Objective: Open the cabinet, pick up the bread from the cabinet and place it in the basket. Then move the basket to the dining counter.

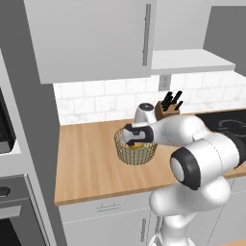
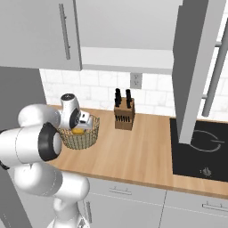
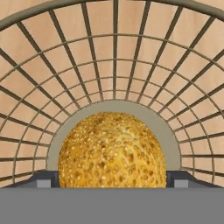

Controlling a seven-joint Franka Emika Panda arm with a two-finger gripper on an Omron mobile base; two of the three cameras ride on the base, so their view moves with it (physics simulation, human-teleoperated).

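The gripper [image 3: 112,181] is closed, its two small dark fingertips [image 3: 43,178] flanking and pressing the bread [image 3: 112,151], a round golden-brown bun with a coarse, seeded-looking crust; the bun is held. The bun hangs above the solid beige base of the basket [image 3: 114,52], whose thin tan wire ribs and rings fan out over it, the wood grain showing through the mesh. In the base views the basket [image 1: 136,153] stands on a smooth light wooden countertop [image 1: 86,163] backed by white tiles, near a wooden knife block [image 2: 124,116] with black handles. The white hand hides most of the bun [image 2: 78,131] there. The arm folds forward from the elbow, its wrist bent down into the basket mouth. The cabinet [image 1: 96,36] above is cut off at the frame top.
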